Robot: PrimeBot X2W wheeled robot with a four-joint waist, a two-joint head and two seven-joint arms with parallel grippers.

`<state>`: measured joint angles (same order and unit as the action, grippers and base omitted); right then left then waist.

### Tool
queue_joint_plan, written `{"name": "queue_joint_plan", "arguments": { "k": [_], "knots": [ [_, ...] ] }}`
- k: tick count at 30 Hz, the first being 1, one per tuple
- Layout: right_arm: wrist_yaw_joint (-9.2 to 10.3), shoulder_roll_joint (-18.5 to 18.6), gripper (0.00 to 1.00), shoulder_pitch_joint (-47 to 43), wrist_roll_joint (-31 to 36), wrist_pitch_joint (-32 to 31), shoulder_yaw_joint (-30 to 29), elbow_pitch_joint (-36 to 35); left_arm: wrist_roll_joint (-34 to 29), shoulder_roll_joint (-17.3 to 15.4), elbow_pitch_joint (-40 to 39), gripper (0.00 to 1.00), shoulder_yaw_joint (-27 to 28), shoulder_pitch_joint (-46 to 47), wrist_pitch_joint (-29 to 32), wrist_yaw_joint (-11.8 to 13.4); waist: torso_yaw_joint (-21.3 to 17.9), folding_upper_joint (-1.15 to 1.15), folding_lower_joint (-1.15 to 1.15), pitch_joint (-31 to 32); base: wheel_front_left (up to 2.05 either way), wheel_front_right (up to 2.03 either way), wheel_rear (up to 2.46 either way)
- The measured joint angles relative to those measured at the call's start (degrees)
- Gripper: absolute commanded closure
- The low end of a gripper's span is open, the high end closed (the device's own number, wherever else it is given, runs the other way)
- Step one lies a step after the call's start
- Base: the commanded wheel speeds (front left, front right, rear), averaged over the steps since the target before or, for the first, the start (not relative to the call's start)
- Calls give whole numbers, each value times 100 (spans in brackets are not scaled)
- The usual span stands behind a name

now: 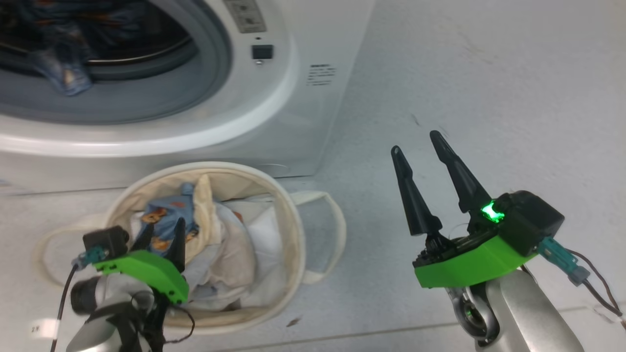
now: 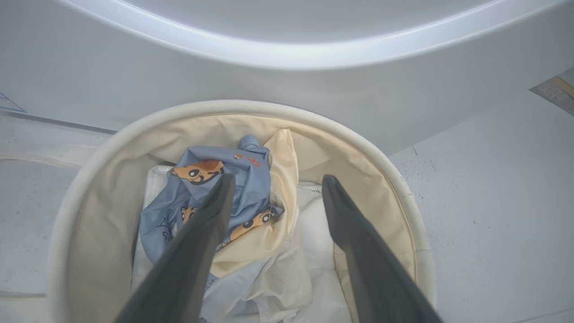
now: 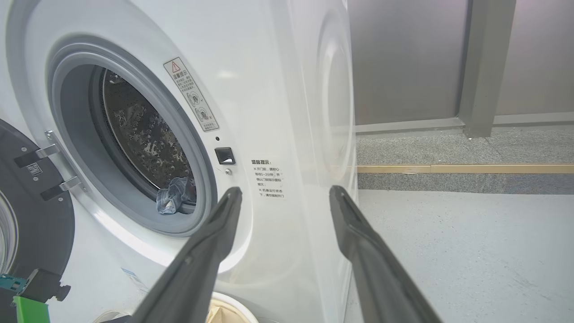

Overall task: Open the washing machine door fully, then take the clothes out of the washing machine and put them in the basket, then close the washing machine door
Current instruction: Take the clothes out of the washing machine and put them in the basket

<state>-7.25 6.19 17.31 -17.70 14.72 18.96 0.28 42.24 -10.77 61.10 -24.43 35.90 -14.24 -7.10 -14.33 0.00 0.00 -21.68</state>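
Note:
The cream basket stands on the floor in front of the white washing machine. Light-blue printed clothes with cream cloth lie inside the basket. My left gripper hangs open just above them, holding nothing; in the head view the left gripper is over the basket's near-left side. More blue clothes hang over the lip of the drum. The black washing machine door stands swung open at the left. My right gripper is open and empty, right of the machine.
Bare grey floor stretches to the right of the machine. A grey wall and pillar stand beyond a yellow floor strip. One basket loop handle lies out on the floor to the right.

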Motion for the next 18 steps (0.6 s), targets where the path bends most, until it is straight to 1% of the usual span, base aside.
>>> {"name": "queue_joint_plan", "arguments": {
  "k": [3, 7, 12, 18],
  "knots": [
    [0, 2, 0, -1, -2, 0, 5, 19, -211, -2, -337, 0, 131, -12, 0, -1, 157, 0, 0, 76, 0, 0, 0],
    [0, 27, 0, -2, -8, 0, 86, 137, -544, -1, -1199, 0, 236, -122, -1, -5, 414, 0, 0, 205, 0, 0, 0],
    [0, 165, 0, -1, -63, 0, 113, 343, -962, -47, -2174, 0, 360, -602, -7, -7, 740, 0, 0, 420, 0, 0, 0],
    [0, 174, 0, -5, -127, 0, 142, 556, -1268, -209, -3186, 0, 534, -1157, -7, -7, 1027, 0, 0, 741, 0, 0, 0]
  ]
}}
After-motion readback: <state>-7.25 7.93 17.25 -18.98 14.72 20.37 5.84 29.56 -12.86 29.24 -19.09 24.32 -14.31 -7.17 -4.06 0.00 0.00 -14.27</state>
